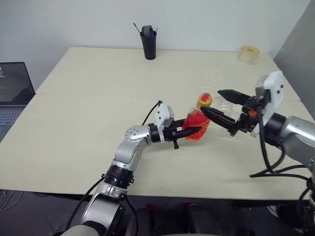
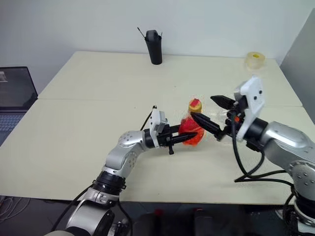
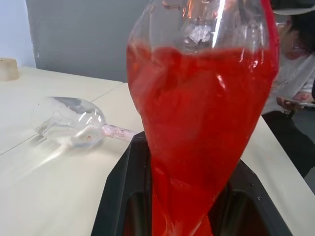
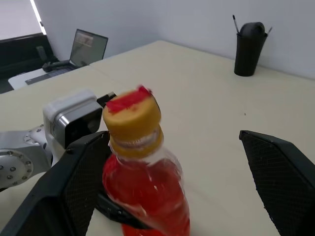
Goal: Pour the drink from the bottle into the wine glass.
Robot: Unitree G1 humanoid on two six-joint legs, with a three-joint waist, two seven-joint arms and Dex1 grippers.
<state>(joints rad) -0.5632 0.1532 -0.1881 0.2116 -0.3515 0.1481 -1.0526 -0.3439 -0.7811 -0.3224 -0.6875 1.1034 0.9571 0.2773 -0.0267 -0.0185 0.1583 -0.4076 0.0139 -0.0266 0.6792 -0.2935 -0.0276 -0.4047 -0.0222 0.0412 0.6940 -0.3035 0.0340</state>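
Observation:
The bottle (image 1: 197,119) is roughly upright in the air above the middle of the table, its lower body held in my left gripper (image 1: 194,130), which is shut on it. The red drink (image 3: 197,123) fills most of the bottle, and the yellow-orange cap (image 4: 133,115) is on. My right gripper (image 1: 210,101) is open at cap height, one finger (image 4: 74,187) on each side of the bottle's neck and neither touching it. The wine glass (image 3: 69,123) lies on its side on the table beyond the bottle, partly hidden by my right gripper in the head views.
At the back of the table stands a tall black cup (image 1: 148,43) holding pens. A tape roll (image 1: 249,54) sits at the back right corner. A laptop (image 1: 15,93) rests on a surface to the left. A seated person (image 3: 295,73) is beyond the table's edge.

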